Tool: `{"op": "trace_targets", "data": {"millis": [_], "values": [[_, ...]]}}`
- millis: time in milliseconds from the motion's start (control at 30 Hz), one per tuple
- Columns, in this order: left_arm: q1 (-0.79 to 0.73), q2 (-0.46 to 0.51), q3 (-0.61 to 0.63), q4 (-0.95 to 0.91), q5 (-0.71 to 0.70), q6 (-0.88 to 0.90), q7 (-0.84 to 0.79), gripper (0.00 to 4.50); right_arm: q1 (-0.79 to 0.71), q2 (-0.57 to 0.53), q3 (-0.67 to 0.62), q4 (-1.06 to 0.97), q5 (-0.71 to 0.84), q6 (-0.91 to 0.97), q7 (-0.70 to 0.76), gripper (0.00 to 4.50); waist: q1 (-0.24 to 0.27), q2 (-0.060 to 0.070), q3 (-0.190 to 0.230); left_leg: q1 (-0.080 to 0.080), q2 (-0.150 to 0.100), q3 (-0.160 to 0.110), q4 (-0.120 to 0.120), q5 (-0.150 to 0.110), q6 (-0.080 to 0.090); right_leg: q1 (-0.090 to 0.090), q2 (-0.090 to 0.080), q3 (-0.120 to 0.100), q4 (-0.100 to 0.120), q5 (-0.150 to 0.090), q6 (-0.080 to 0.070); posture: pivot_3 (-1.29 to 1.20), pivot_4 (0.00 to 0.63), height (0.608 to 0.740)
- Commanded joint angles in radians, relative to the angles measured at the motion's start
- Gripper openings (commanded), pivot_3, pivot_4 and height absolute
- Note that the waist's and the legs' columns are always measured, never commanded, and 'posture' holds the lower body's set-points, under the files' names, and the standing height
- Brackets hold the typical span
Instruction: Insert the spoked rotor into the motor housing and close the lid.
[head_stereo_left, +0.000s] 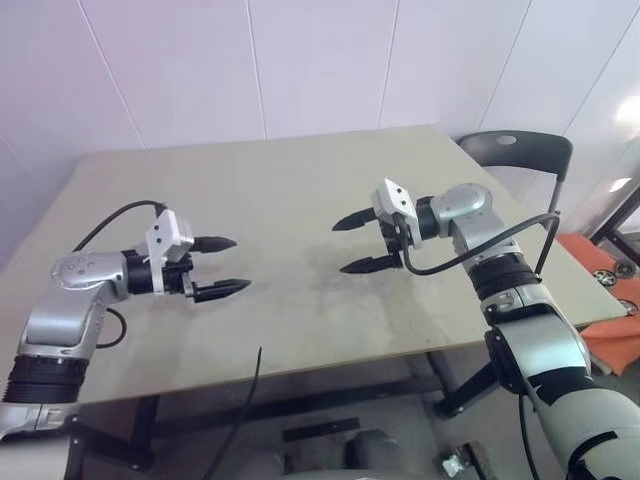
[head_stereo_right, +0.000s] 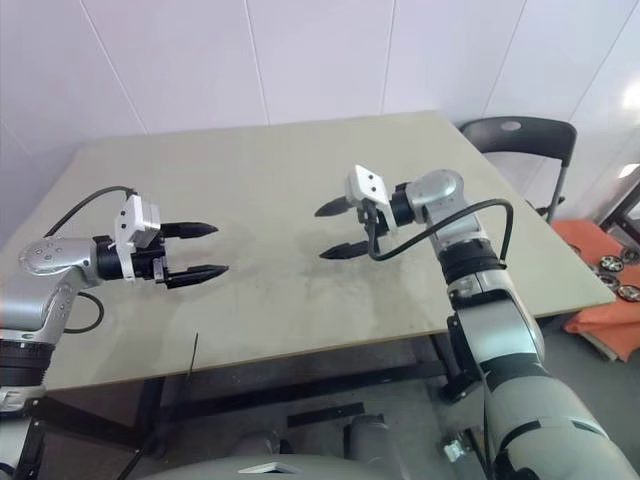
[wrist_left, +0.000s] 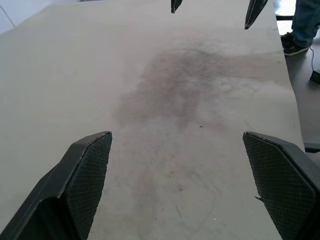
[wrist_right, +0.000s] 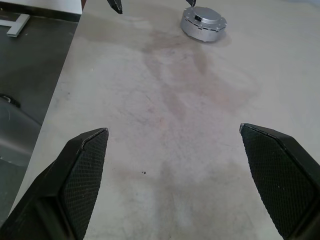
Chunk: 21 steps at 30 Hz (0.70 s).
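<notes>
A round silvery casing (wrist_right: 202, 22), which I take for the motor housing, stands on the table (head_stereo_left: 300, 180) just beyond the tips of my left gripper (wrist_right: 154, 4) in the right wrist view. Its top looks flat and shut; I cannot tell whether that is the lid. The spoked rotor is out of view. My left gripper (head_stereo_left: 240, 264) hovers over the table's near left part, open and empty. Facing it from the right, my right gripper (head_stereo_left: 339, 247) is also open and empty. A wide gap of bare table lies between the two.
A dark smudge (wrist_left: 185, 85) marks the tabletop between the grippers. A black chair (head_stereo_left: 520, 155) stands at the table's far right corner. An orange thing (head_stereo_left: 600, 270) with small round parts lies on the floor at right. A person's legs (wrist_left: 305, 20) stand past the table's edge.
</notes>
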Motion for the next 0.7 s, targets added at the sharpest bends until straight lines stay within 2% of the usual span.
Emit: {"op": "trace_targets", "data": {"millis": [33, 700], "values": [[-0.031, 0.015, 0.014, -0.001, 0.002, -0.007, -0.001, 4.46, -0.012, -0.008, -0.008, -0.038, 0.017, 0.004, 0.001, 4.44, 0.0, 0.0, 0.0, 0.0, 0.0, 0.0, 0.0, 0.0, 0.0, 0.0, 0.0, 0.0, 0.0, 0.0, 0.0, 0.0, 0.0, 0.74], [0.031, 0.03, 0.059, -0.067, -0.016, -0.006, 0.047, 4.46, -0.075, 0.03, 0.013, 0.064, -0.003, -0.056, 0.024, 4.44, 0.0, 0.0, 0.0, 0.0, 0.0, 0.0, 0.0, 0.0, 0.0, 0.0, 0.0, 0.0, 0.0, 0.0, 0.0, 0.0, 0.0, 0.74]]}}
